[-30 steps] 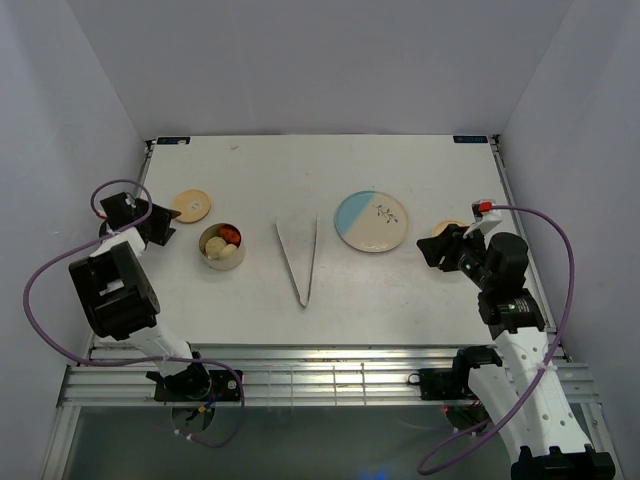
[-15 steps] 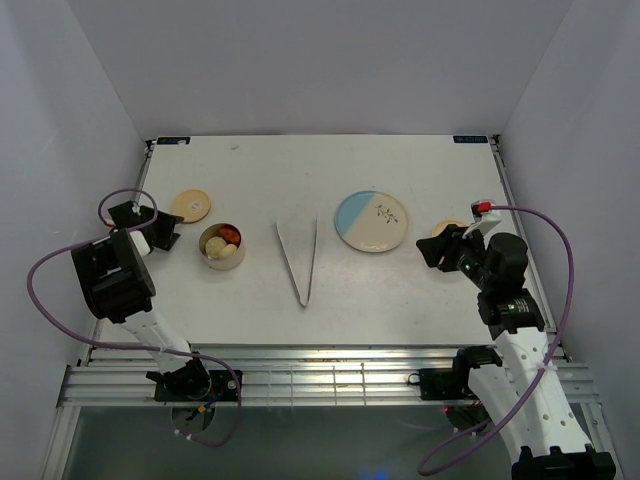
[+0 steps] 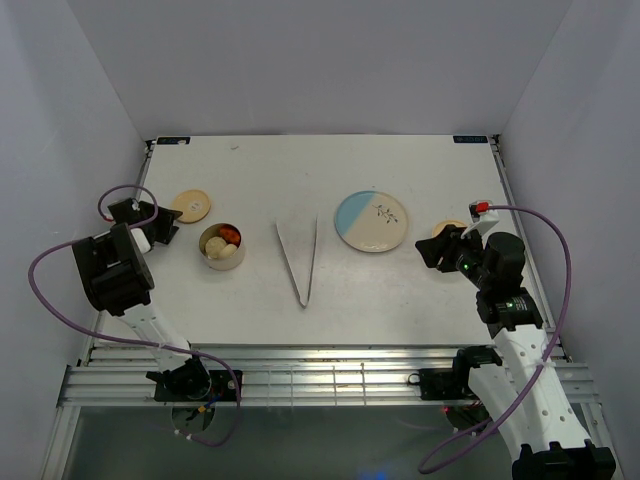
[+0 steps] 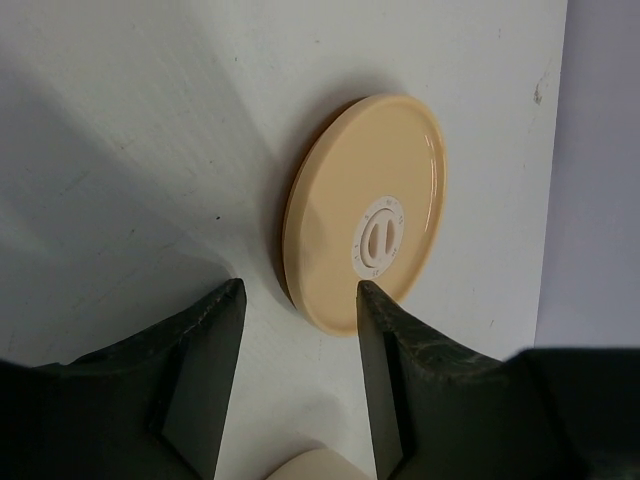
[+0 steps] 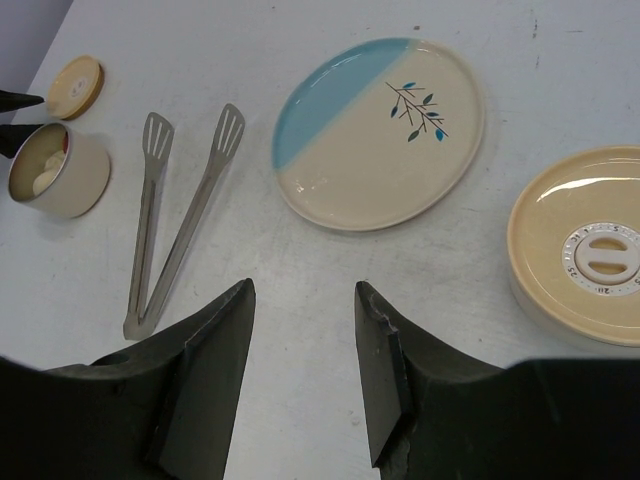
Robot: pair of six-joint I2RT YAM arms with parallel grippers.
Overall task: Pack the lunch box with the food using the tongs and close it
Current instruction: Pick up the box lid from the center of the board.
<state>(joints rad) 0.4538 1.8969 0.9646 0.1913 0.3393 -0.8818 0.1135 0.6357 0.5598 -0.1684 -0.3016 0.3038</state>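
- My left pincer (image 3: pixel 157 226) hovers low at the far left of the table (image 3: pixel 400 300). Its jaws stand apart and there is nothing between them.
- In my left wrist view its two dark fingers (image 4: pixel 205 370) frame the near edge of a round peach lid (image 4: pixel 365 210) lying flat on the table. I cannot tell whether either finger touches it.
- The lunch box (image 5: pixel 78 185), a small round pale tub, stands uncovered just to the right of that pincer and a little nearer to me than the lid.
- The food (image 3: pixel 222 244) sits inside the lunch box. I can make out pale whitish lumps and an orange-red piece (image 3: pixel 232 236); anything else in there is too small for me to tell.
- The tongs (image 3: pixel 298 260) lie flat on the table between the lunch box and the plate (image 3: pixel 371 221). Their joined end points toward me and the two slotted tips are spread toward the far side. Neither of my pincers touches them.
- The plate is round, half pale blue and half cream, with a small twig motif.
- My right pincer (image 3: pixel 432 249) hangs just to the right of the plate, aimed toward it. Its jaws are parted and it holds nothing; in my right wrist view, bare table shows between its fingers (image 5: pixel 385 370).
- A second peach lid (image 5: pixel 590 245) lies beside that pincer on its right, partly hidden beneath it in the top view.
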